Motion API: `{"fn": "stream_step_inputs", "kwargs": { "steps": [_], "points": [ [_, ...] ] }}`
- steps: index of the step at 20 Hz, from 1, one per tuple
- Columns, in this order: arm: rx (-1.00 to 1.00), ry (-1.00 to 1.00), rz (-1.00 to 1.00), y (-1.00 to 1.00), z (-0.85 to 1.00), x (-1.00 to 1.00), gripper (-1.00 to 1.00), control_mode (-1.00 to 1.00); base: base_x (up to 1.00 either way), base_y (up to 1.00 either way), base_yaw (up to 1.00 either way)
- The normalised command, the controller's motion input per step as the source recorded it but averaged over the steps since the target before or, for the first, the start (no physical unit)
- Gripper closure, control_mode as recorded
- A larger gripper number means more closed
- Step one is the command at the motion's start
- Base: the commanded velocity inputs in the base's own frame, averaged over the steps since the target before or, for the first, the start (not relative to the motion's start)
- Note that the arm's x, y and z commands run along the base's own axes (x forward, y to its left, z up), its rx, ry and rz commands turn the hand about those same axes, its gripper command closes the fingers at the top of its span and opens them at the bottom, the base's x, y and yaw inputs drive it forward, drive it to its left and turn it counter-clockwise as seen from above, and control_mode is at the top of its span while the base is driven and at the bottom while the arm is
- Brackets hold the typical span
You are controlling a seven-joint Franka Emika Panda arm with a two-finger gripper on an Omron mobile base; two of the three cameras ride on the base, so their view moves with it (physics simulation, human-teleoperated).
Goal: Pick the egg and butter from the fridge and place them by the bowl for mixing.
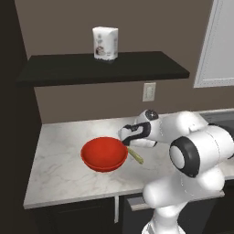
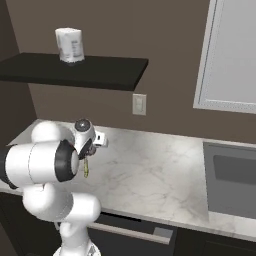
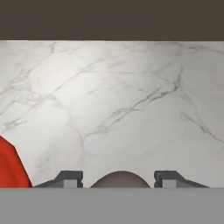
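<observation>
The red bowl [image 1: 104, 153] stands on the marble counter [image 1: 59, 160]; its rim shows at the left edge of the hand view [image 3: 11, 168]. The butter [image 1: 135, 156], a thin yellow-green stick, hangs from my gripper just right of the bowl, also seen in the right base view [image 2: 86, 169]. My gripper [image 1: 126, 140] hovers low over the counter beside the bowl's right rim, holding the butter. In the hand view the butter's rounded pinkish-brown end [image 3: 120, 178] sits between the fingertips of the gripper [image 3: 118, 179], which is shut on it. The fridge is out of view.
A black wall shelf [image 1: 137, 68] above the counter carries a white bag [image 1: 105, 42]. A wall outlet [image 1: 149, 91] is behind the arm. A sink [image 2: 232, 175] lies at the counter's right, under a window [image 2: 235, 55]. Bare marble spreads between the arm and the sink.
</observation>
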Motion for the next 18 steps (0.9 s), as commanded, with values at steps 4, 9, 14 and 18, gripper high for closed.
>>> {"fn": "stream_step_inputs", "kwargs": {
  "steps": [4,9,14,18],
  "points": [
    [-0.01,0.0,0.02,0.24,-0.36,0.41,1.0,-1.0,0.0,0.0,0.0],
    [-0.08,0.0,0.02,0.01,-0.42,0.36,1.0,-1.0,0.0,0.0,0.0],
    [-0.11,0.0,0.0,0.0,-0.23,0.22,-1.0,-1.0,0.0,0.0,0.0],
    [0.0,0.0,0.0,0.0,0.0,0.0,-1.0,-1.0,0.0,0.0,0.0]
  ]
}}
